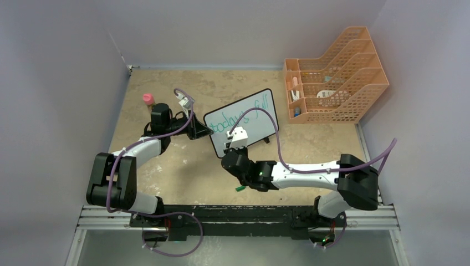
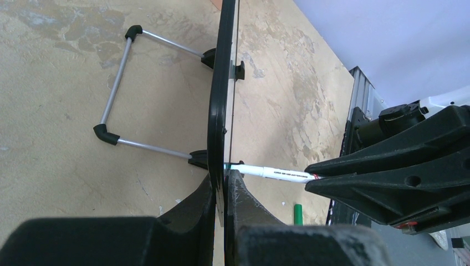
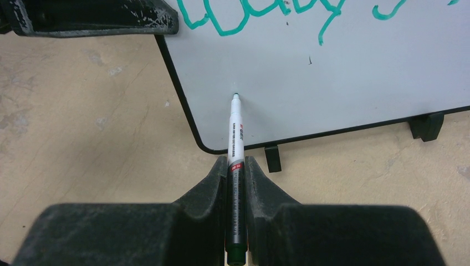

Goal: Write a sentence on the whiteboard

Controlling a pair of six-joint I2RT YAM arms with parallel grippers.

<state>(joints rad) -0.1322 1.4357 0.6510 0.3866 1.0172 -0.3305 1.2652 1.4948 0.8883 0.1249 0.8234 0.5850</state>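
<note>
The whiteboard point(image 1: 249, 113) stands tilted mid-table on short black feet point(image 3: 426, 125), with teal writing point(image 3: 244, 16) across its top. My left gripper point(image 1: 209, 132) is shut on the board's left edge; in the left wrist view the board point(image 2: 220, 83) is edge-on between the fingers point(image 2: 246, 199). My right gripper point(image 3: 236, 164) is shut on a white marker point(image 3: 236, 130), whose tip touches the board's point(image 3: 332, 83) lower left area below the writing. In the left wrist view the marker point(image 2: 277, 173) reaches the board from the right gripper point(image 2: 318, 182).
An orange mesh file rack point(image 1: 332, 77) stands at the back right. A pink-topped object point(image 1: 148, 98) sits behind the left arm. A green marker cap point(image 1: 240, 188) lies on the table beside the right arm. The board's wire stand point(image 2: 119, 94) juts out behind it.
</note>
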